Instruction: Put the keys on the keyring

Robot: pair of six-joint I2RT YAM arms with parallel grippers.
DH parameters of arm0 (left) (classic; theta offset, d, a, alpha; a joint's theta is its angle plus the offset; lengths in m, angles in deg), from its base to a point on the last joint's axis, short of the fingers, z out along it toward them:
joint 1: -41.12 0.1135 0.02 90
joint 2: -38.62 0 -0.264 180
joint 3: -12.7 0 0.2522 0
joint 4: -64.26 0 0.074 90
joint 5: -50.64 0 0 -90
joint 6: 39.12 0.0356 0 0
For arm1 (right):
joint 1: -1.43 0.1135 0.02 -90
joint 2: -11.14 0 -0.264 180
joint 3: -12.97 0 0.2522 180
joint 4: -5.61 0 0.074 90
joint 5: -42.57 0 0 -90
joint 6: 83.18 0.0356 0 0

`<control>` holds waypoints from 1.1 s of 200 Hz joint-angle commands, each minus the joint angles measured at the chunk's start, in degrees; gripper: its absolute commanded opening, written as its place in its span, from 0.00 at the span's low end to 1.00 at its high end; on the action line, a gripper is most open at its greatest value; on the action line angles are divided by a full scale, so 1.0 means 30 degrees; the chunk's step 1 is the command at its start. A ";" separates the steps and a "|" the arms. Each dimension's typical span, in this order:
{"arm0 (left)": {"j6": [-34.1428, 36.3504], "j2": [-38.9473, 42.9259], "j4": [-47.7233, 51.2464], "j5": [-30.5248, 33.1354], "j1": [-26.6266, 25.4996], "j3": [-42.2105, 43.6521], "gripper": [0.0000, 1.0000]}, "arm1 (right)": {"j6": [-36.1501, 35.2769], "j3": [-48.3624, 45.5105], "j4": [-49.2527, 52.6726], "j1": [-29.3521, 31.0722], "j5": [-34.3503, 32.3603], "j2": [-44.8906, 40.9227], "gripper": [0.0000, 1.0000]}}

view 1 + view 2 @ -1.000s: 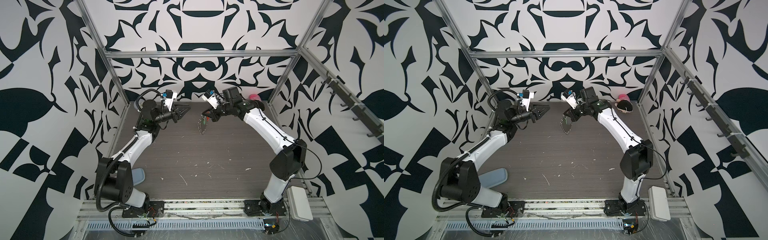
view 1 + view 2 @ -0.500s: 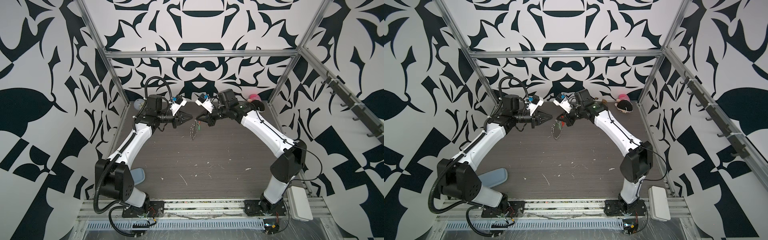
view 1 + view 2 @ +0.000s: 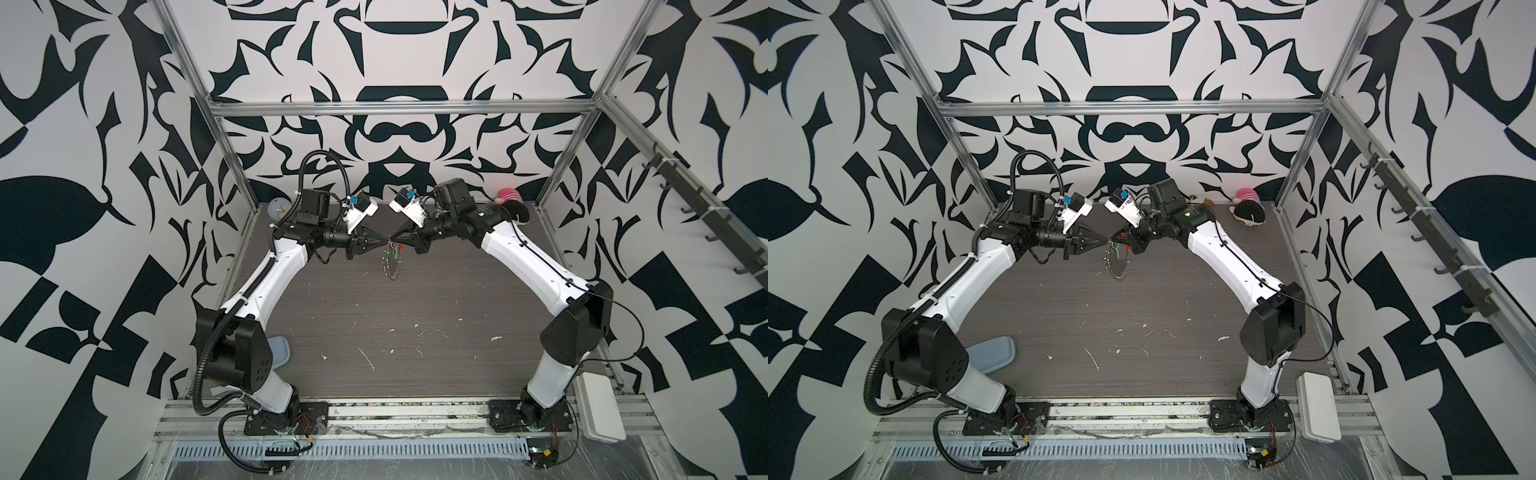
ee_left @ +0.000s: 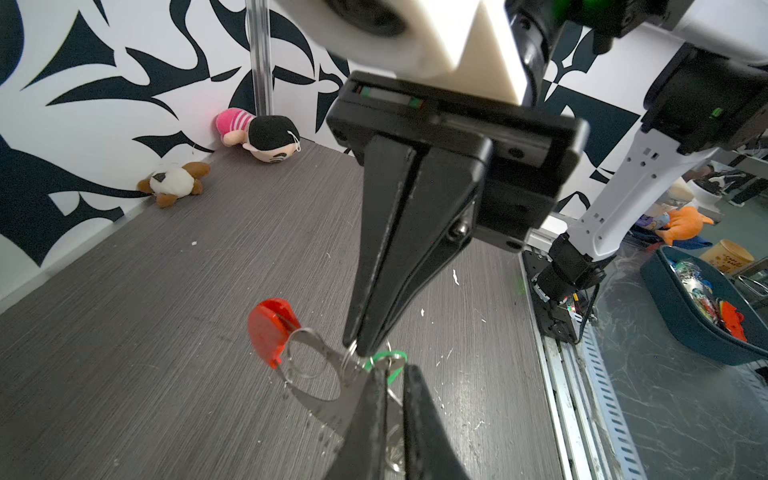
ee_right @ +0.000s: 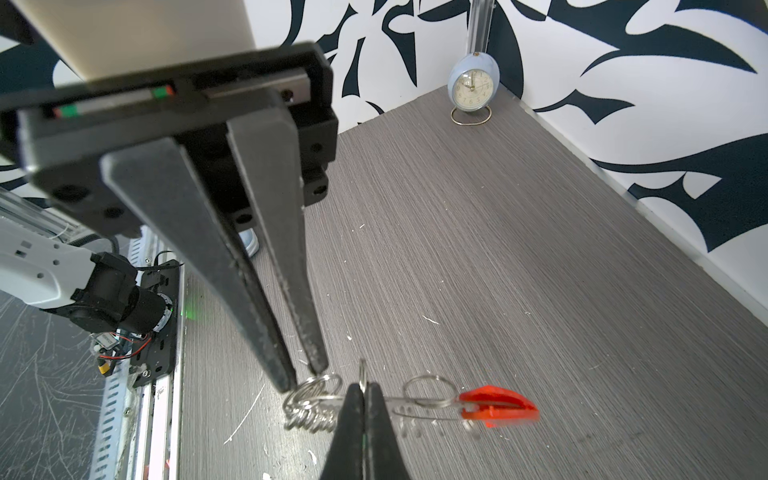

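Observation:
The keyring (image 3: 390, 266) (image 3: 1115, 266), a thin silver wire loop with small rings and a red piece (image 4: 270, 332) (image 5: 494, 405), hangs in the air over the back middle of the table. My right gripper (image 3: 391, 240) (image 5: 362, 386) is shut on its wire at the top. In the left wrist view the green keys (image 4: 390, 353) sit right beside that grip. My left gripper (image 3: 385, 241) (image 4: 390, 372) faces the right one tip to tip. Its fingers stand a narrow gap apart around the green tag and some rings. I cannot tell whether the tag is on the loop.
A pink-and-black plush doll (image 3: 511, 199) (image 4: 257, 133) and a brown-and-white plush (image 4: 174, 187) lie along the back wall. A small blue clock (image 5: 471, 89) stands in the back left corner. A blue pad (image 3: 992, 349) lies by the left arm's base.
My left arm has swung in toward the middle while narrowing its jaws. The right gripper has carried the hanging keyring leftward, and the two tips now meet.

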 commanded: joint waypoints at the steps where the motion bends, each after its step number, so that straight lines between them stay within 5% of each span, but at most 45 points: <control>1: 0.0430 -0.0388 0.0957 -0.0819 -0.0060 -0.0656 0.12 | -0.0098 0.0108 -0.0733 0.0141 0.0861 -0.1286 0.00; 220: 0.1819 -0.1467 0.2271 -0.1577 -0.0558 -0.1785 0.00 | 0.0329 0.0474 -0.1076 0.0740 0.1691 -0.1070 0.00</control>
